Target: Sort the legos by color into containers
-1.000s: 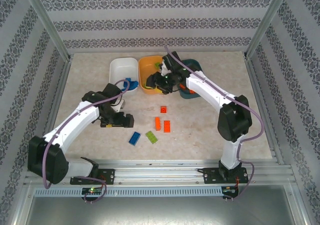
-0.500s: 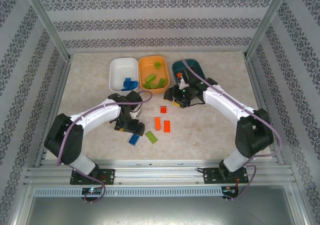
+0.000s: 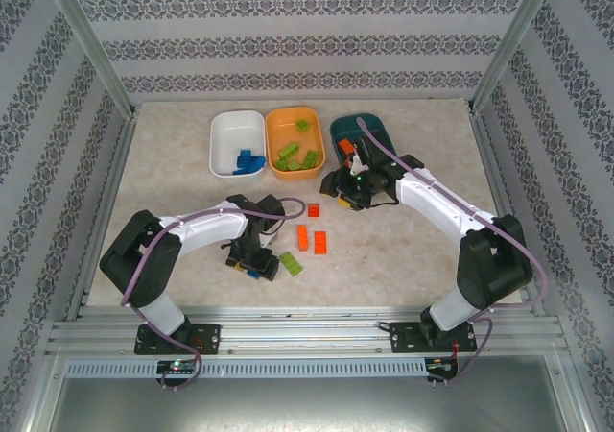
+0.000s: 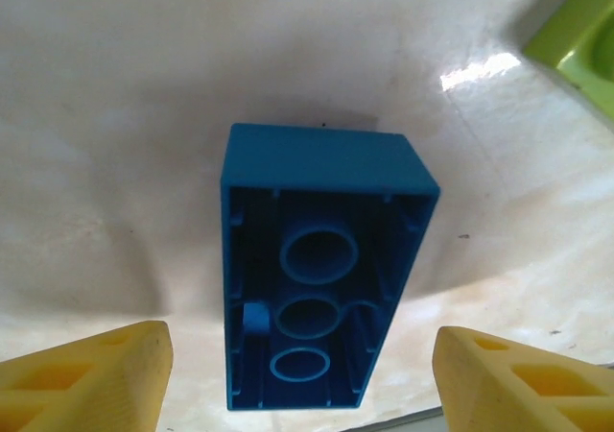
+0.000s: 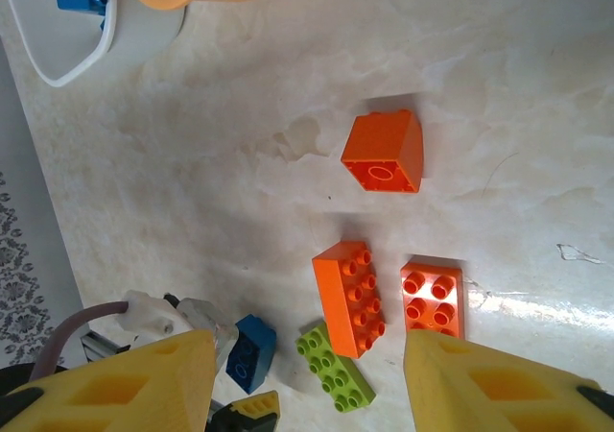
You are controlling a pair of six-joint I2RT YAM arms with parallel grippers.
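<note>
My left claw (image 4: 302,360) hangs low over the blue brick (image 4: 321,288), which lies on the tabletop (image 3: 173,163) with its hollow underside turned up toward my wrist camera. My yellow fingers (image 4: 96,374) stand wide apart on either side of its near end and touch nothing, so nothing is gripped yet. My right claw (image 5: 309,355) is likewise spread and empty. It hovers near the front of the teal tub (image 3: 369,125) and looks down across the loose pieces. The sorting looks well past halfway to me. The white tub (image 3: 223,125) holds a small heap of blue bricks (image 3: 247,160), and the orange tub (image 3: 273,125) holds a handful of green bricks (image 3: 297,158). The teal tub shows at least one orange piece (image 3: 345,146), though my right arm covers part of that tub and there may be more that I cannot make out. Five pieces are left on the tabletop. One is the blue brick under my left claw, and the lime green brick (image 5: 334,367) lies just beside it. The other three are a square orange brick (image 5: 384,151) tipped on its side, an oblong orange brick (image 5: 348,298), and a second oblong orange brick (image 5: 432,298) close beside the first. By the colours already in the tubs, I judge the blue one belongs in the white tub, the green one in the orange tub, and the three orange ones in the teal tub.
</note>
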